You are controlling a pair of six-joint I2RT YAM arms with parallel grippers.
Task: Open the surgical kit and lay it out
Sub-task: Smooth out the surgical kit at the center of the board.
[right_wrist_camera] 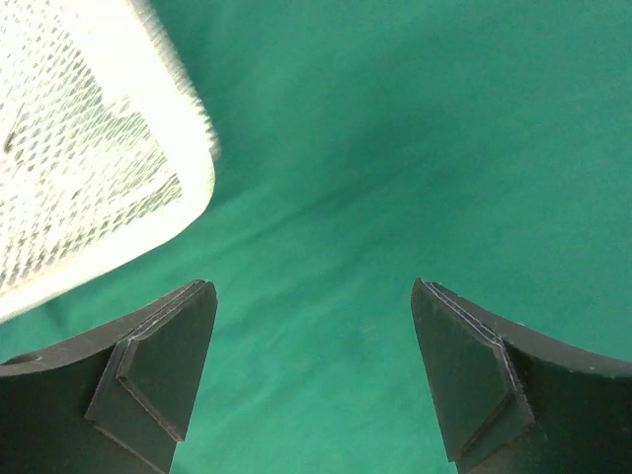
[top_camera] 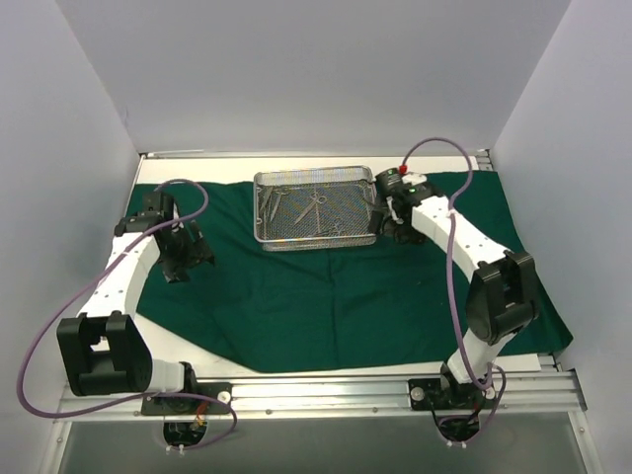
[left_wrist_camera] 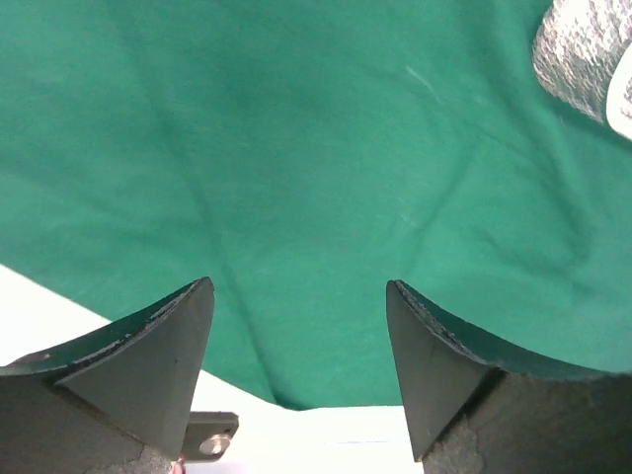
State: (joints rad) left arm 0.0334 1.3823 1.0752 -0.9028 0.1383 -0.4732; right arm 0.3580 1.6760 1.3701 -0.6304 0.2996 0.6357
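A shallow rectangular silver wire-mesh tray (top_camera: 316, 245) sits on a large dark green cloth drape (top_camera: 346, 306), which is spread flat over the white table (top_camera: 188, 348). The tray lies toward the far edge of the cloth. Inside the tray, several small thin steel instruments (top_camera: 314, 205) are scattered loosely over the mesh floor; some look like scissors, but they are too small to tell apart. The right gripper (top_camera: 387, 229) hangs just beside the tray's right end, low over the cloth. In the right wrist view its two dark fingers (right_wrist_camera: 158, 375) stand wide apart with only green cloth between them, and the tray's rounded corner shows beyond them at the upper left. The left gripper (top_camera: 188, 259) is well to the left of the tray and somewhat nearer the arm bases, over the left part of the drape. Its fingers (left_wrist_camera: 148, 365) are likewise spread wide and hold nothing. In the left wrist view a corner of the tray shows at the upper right, and the cloth's edge and bare table lie below the fingertips.
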